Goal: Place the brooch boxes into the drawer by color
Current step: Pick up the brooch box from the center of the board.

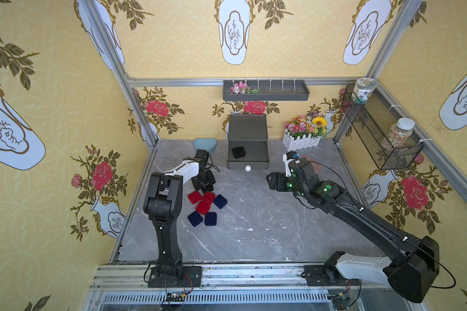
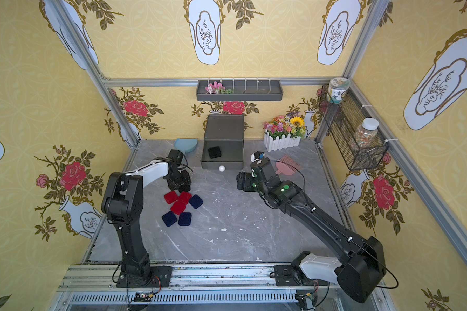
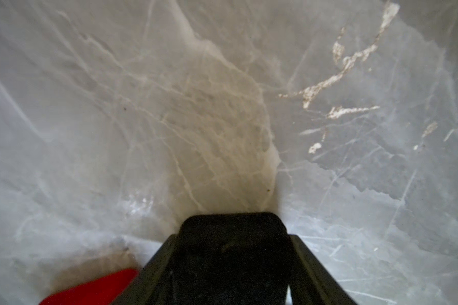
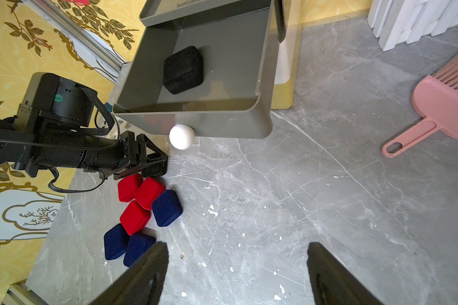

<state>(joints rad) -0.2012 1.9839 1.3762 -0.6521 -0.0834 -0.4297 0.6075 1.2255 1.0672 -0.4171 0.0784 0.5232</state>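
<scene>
Inside grey drawer (image 4: 222, 124): black brooch box (image 4: 183, 70). Left gripper (image 3: 234, 240) pinching second black box (image 3: 230, 225); right gripper (image 4: 237, 247) spread.

A small booth lined with yellow wallpaper (image 1: 189, 40) printed with white vases, red roses and olive leaves, and edged with aluminium rails (image 1: 173, 82). The floor is a grey marble-look slab (image 1: 254, 229) with pale veins and white scuffs, evenly lit. A long dark grey tray (image 1: 286, 95) on the back wall holds pink artificial flowers (image 1: 239, 87). A black wire basket (image 1: 367, 118) on the side wall carries a lidded tub (image 1: 364, 90) and a clear jar (image 1: 398, 133) of coloured bits. Near the back wall are a white picket planter (image 1: 301, 141) of mixed flowers, a pale blue dish (image 1: 205, 144) and a pink hand brush (image 4: 444, 111).
</scene>
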